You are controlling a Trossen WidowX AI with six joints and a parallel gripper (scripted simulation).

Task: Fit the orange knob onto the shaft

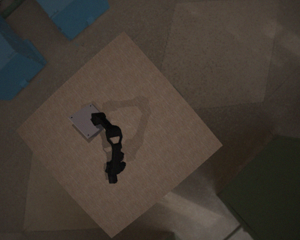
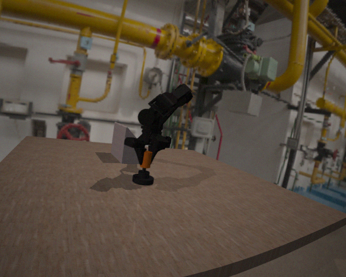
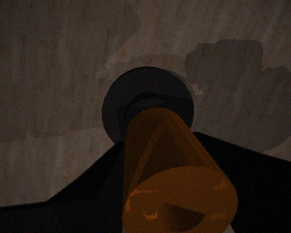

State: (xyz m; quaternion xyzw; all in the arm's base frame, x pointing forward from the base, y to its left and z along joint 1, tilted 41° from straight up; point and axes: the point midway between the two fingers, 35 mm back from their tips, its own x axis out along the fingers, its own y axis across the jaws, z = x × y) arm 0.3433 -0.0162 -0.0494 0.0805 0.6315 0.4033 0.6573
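The orange knob (image 2: 146, 159) (image 3: 181, 186) is an upright cylinder, tilted slightly in the exterior view. My gripper (image 2: 146, 163) (image 3: 158, 143) is shut on it, with a dark finger on each side. The black round pedestal (image 2: 142, 179) (image 3: 147, 80) stands on the table below. A short thin dark piece of the shaft (image 2: 143, 169) shows between the knob's lower end and the pedestal's raised middle, so the knob is not down on the pedestal. Whether the shaft's tip is inside the hole is hidden, as is its flat side. The top view shows neither knob nor pedestal.
A pale grey block (image 1: 84, 121) (image 2: 117, 143) stands on the wooden table (image 1: 158, 116) (image 2: 167, 232) behind the gripper in the exterior view. In the top view, the black arm (image 1: 114, 133) partly covers the block's edge. The arm's shadows lie across the table.
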